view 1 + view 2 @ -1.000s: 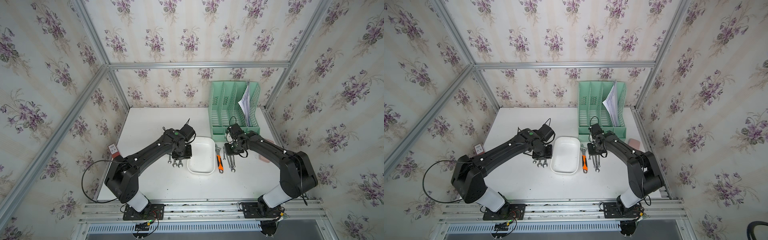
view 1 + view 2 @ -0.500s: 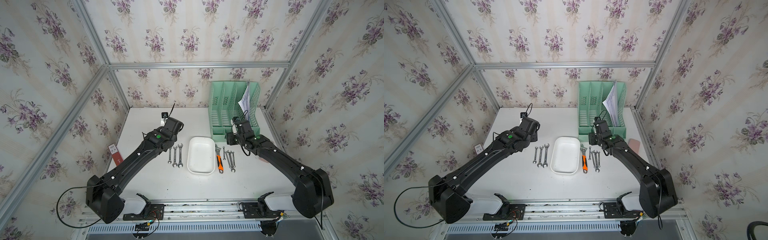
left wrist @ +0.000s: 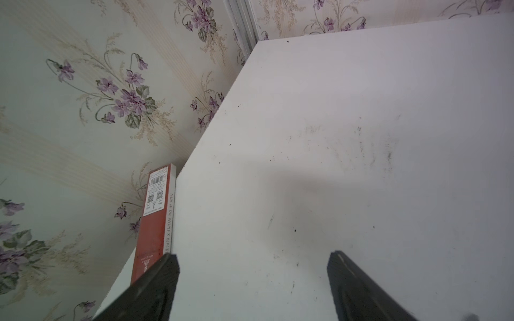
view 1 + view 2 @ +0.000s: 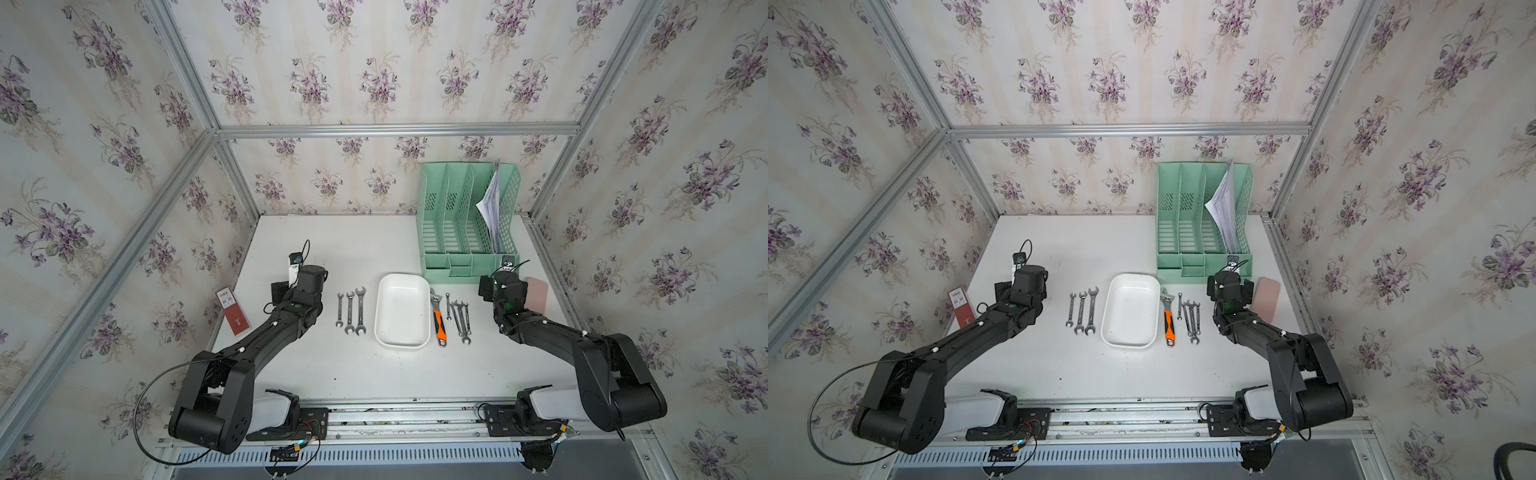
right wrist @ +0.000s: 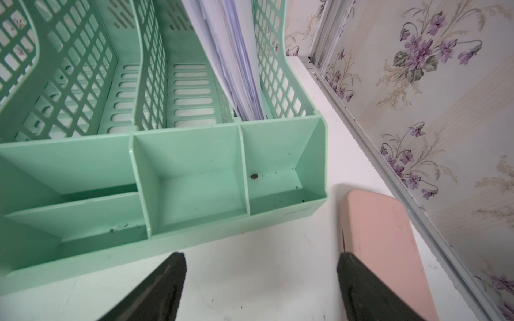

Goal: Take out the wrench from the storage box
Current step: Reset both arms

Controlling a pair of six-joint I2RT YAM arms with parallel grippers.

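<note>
The storage box is a shallow white tray at the table's middle, and nothing lies in it. Three silver wrenches lie in a row on the table to its left. To its right lie an orange-handled adjustable wrench and several small wrenches. My left gripper is open over bare table, well left of the three wrenches. My right gripper is open and holds nothing; it sits between the rack's front and the pink case.
A mint-green file rack with papers stands at the back right. A flat pink case lies by the right wall. A red booklet leans at the table's left edge.
Both arms have drawn back from the wrench rows beside the box, the left one leftward and the right one rightward. Both grippers have opened.
</note>
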